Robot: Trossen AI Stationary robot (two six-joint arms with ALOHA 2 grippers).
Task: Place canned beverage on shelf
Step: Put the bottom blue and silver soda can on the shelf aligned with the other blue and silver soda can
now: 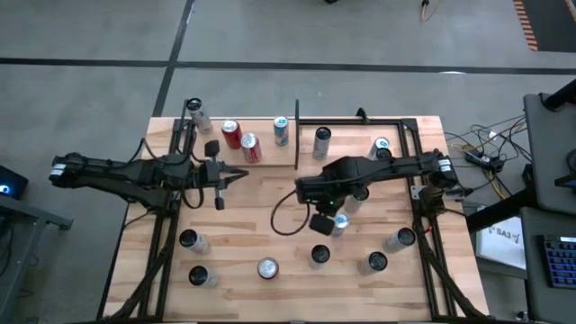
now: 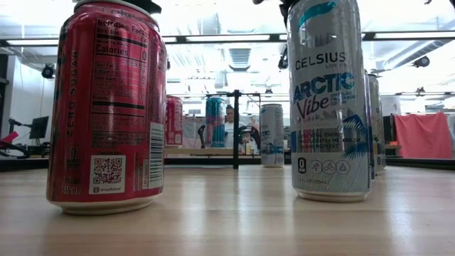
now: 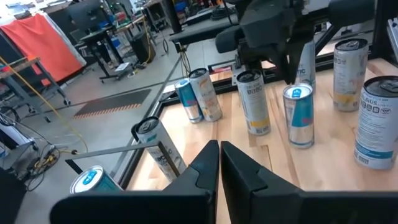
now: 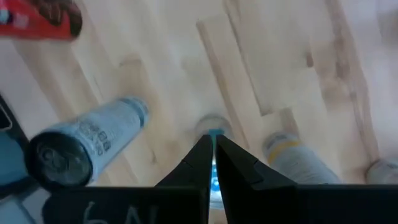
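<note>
A bare black metal rectangular frame [image 1: 360,119] lies on the pale wooden table [image 1: 270,243], just beyond the right claw [image 1: 322,223]. Well off to that claw's right, past the table edge, sit tangled cables [image 1: 481,148], a white printed sheet [image 1: 504,236] and a black keyboard [image 1: 560,261]. An orange-red cloth [image 3: 43,40] hangs far ahead of the left claw [image 3: 219,146].

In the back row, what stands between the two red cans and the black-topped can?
High view: a blue-topped can and a thin black upright rod.
</note>
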